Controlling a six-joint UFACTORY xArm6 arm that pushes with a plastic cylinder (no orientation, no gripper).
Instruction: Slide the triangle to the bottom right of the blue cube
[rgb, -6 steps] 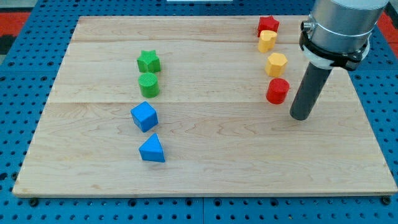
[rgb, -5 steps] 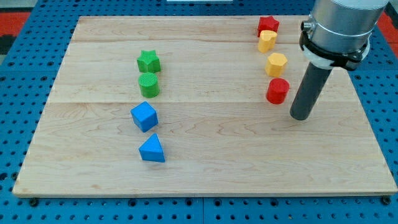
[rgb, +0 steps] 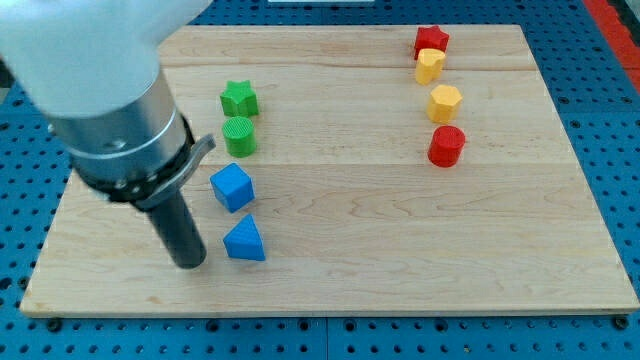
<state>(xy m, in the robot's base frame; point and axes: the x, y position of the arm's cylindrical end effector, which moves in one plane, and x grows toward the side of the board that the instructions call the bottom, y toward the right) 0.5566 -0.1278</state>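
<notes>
Beside triangle (rgb: 245, 241), on view's left, my tip (rgb: 188, 263) stands, apparently just clear, holding nothing. Triangle sits just below cube (rgb: 232, 187). Risks: off-centre push spins triangle, it slips off rod; upward drift nudges cube.

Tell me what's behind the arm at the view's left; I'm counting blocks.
Only bare board shows just left of the arm. Its body hides the board's upper left corner, so a block there can't be ruled out. My tip sits left of the blue triangle.
</notes>
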